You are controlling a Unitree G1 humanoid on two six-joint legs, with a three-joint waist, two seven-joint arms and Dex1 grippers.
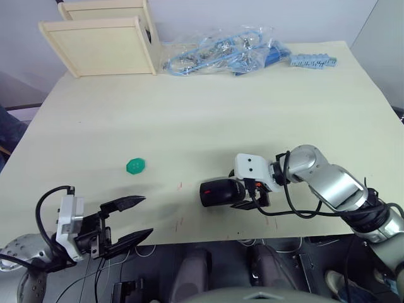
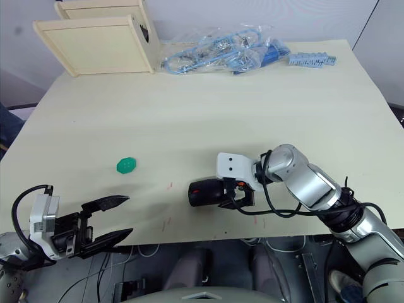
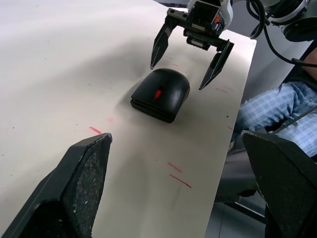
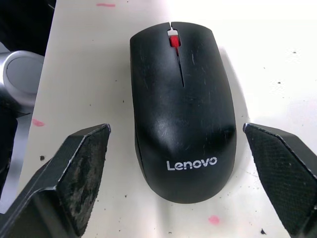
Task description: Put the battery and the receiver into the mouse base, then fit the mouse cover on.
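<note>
The glossy black mouse cover [image 1: 218,191] with its red scroll wheel sits closed on the mouse base [image 3: 151,110], of which just the lower rim shows, near the table's front edge. The battery and the receiver are hidden. My right gripper [image 1: 238,196] is open at the mouse's rear end, with one finger [image 4: 84,163] on each side and a gap between each finger and the shell. My left gripper [image 1: 145,216] is open and holds nothing at the front-left edge, well left of the mouse.
A small green disc [image 1: 136,166] lies left of the mouse. Wooden boxes [image 1: 101,44] stand at the back left. A plastic bag of blue cables [image 1: 221,53] and a blue strip [image 1: 312,61] lie at the back. A person's checked trouser leg [image 3: 267,114] shows past the table edge.
</note>
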